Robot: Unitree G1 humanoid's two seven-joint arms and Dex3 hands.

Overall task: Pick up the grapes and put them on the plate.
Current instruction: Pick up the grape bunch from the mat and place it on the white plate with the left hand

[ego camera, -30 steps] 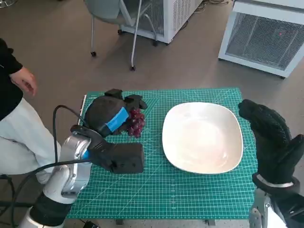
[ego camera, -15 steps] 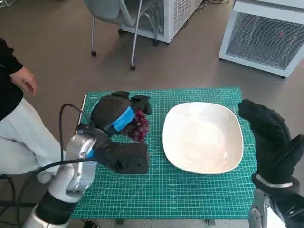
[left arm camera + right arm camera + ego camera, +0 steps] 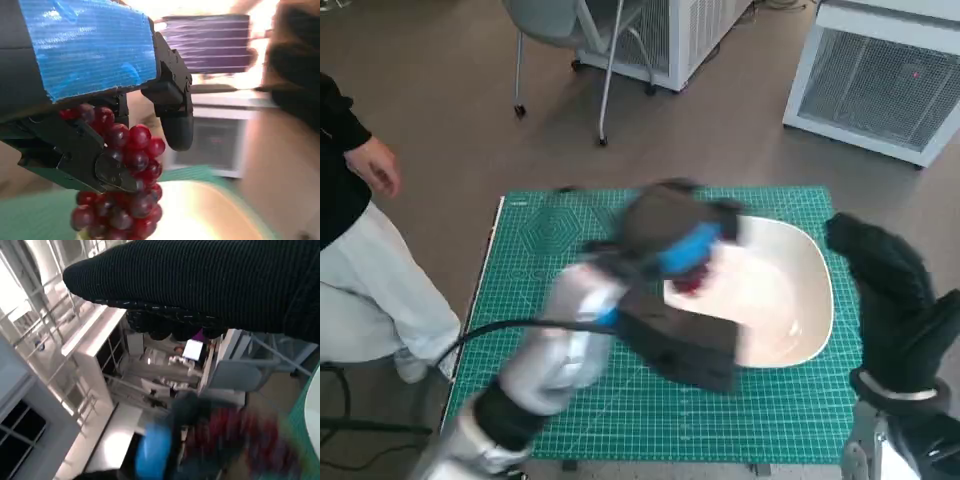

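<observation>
Left hand (image 3: pixel 670 235) swung over plate (image 3: pixel 800 300), gripping grapes (image 3: pixel 125 200)

Brown floor (image 3: pixel 440 110). Grey chair (image 3: pixel 565 40) on castors at back, white vented cabinets (image 3: pixel 880 75) beside it. Green grid mat (image 3: pixel 550 225) on tabletop. Person (image 3: pixel 355 250) in white trousers sits at left.

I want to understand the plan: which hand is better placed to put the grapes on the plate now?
The left hand. It already holds the grapes and hangs over the left part of the plate, so it probably only needs to lower and release. The right hand holds nothing and stays at the plate's right edge.
</observation>
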